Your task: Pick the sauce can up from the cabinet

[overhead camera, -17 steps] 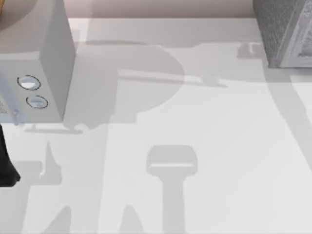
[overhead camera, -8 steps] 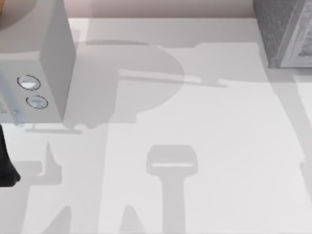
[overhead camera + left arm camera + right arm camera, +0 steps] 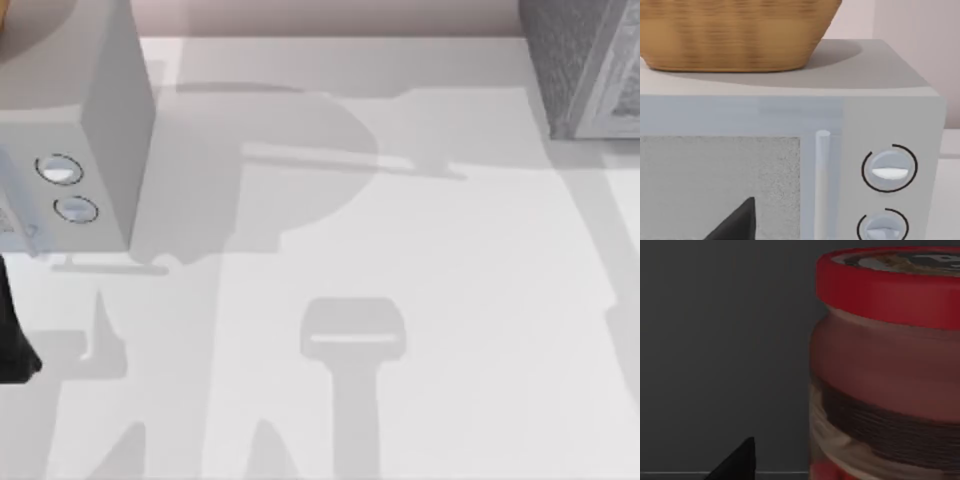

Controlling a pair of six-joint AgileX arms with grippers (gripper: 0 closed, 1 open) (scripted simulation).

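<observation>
We count one sauce can (image 3: 887, 365), close in front of our right arm's wrist camera against a dark wall; one cabinet (image 3: 585, 65) sits at the counter's (image 3: 420, 300) far right. One pale box (image 3: 70, 120) with two dials (image 3: 58, 170) stands left, one basket (image 3: 735, 35) on top. We cannot tell either gripper's state.

No text can be read; the dark logo on the sauce can (image 3: 890, 365) lid is illegible.

The sauce can (image 3: 885, 370) and cabinet (image 3: 585, 65) are cut off by frame edges.
</observation>
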